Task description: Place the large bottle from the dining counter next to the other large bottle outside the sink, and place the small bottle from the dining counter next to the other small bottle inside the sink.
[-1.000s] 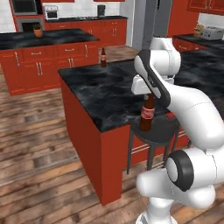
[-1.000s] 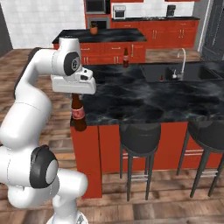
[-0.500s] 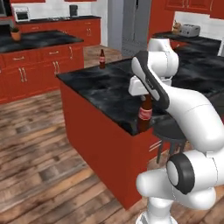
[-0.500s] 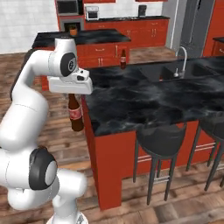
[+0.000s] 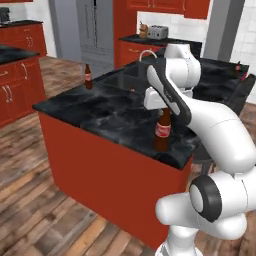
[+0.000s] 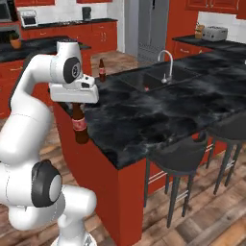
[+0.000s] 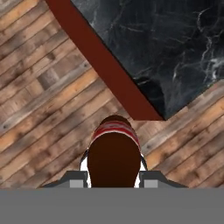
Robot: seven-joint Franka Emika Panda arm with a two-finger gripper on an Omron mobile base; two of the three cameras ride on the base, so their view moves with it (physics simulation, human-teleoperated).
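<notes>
My gripper (image 6: 76, 102) is shut on the neck of the large bottle (image 6: 79, 126), brown with a red label. The bottle (image 5: 162, 131) hangs upright beside the near corner of the dining counter (image 6: 144, 120). From above, the bottle (image 7: 113, 151) sits between my fingers (image 7: 151, 180) over the wood floor, just off the counter's corner (image 7: 157, 109). The other large bottle (image 6: 101, 70) stands on the counter's far end (image 5: 88, 76), left of the sink (image 6: 153, 78) with its silver tap (image 6: 166, 62). Whether a small bottle lies in the basin I cannot tell.
Black bar stools (image 6: 180, 161) line the counter's right side. Red cabinets with black tops (image 6: 43, 45) stand behind, a steel fridge (image 5: 95, 27) at the back, and a toaster (image 6: 214, 32) on the far counter. Wood floor (image 5: 30, 200) lies open to the left.
The whole picture has shifted: the base has driven and turned around the counter's corner. The sink and tap now lie closer. The bottle stays in my gripper as before.
</notes>
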